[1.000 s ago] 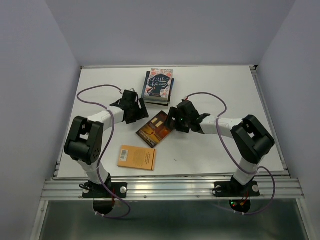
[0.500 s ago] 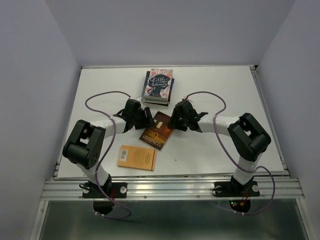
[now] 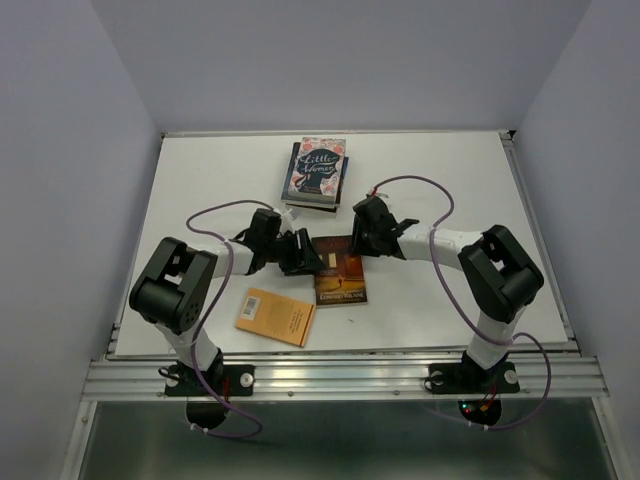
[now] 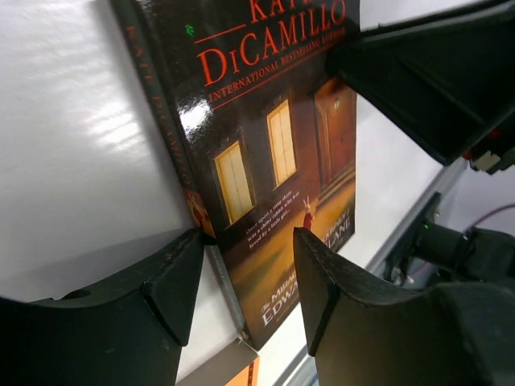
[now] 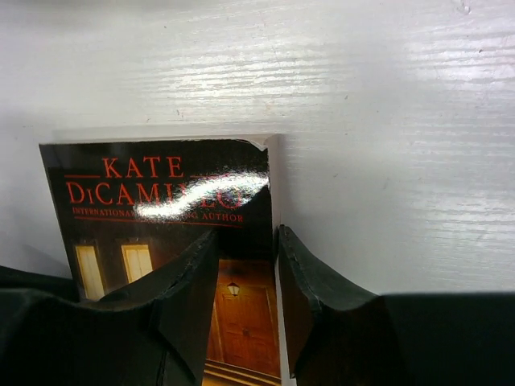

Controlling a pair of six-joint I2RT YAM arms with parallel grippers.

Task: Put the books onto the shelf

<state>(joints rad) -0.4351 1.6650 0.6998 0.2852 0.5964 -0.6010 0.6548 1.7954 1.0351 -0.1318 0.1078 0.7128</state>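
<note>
**A:** Where is the dark book [image 3: 340,275] lying?

**B:** It is lying flat at mid-worktop [image 3: 450,180], between the two arms. Its long axis is running far to near, with the title end nearest.

**A:** And which arm is standing nearer?

**B:** Neither. The left tool [image 3: 313,260] is straddling the spine edge, one finger over the cover and one over bare worktop, half spread. The right tool [image 3: 358,245] is straddling the opposite long edge near the far corner, narrowly parted. Neither appears to be pinching the book through its thickness.

**A:** What room is showing around it?

**B:** An orange book [image 3: 276,316] is lying just near-left, and the stack [image 3: 316,172] is sitting beyond the far end. Open surface is stretching away to the right. No shelf is showing.
</note>
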